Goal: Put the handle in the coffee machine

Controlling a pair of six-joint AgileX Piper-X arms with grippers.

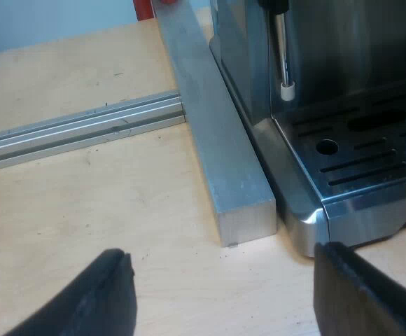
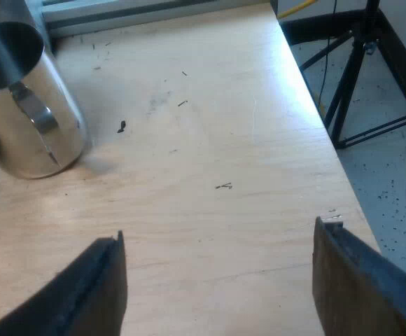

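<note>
Machine [image 1: 343, 133] sits near left tool [image 1: 222, 252] (fingers spread); right tool [image 2: 218, 229] likewise spread.

Soft, even light with a slightly cool cast lies over the pale wooden table [image 1: 119, 203]. The steel of the espresso machine [image 1: 357, 84] gives only a mild sheen, brightest at the rounded corner of its drip tray [image 1: 357, 157]. The metal jug [image 2: 28, 105] throws a faint, soft-edged shadow on the wood, and the fingers [image 2: 84, 287] of my right gripper [image 2: 218, 227] show as flat dark shapes.

Open tabletop [image 2: 224, 140] — obstacles: metal bar [image 1: 217, 140] beside espresso machine [image 1: 343, 105], steel jug [image 2: 21, 105]
</note>
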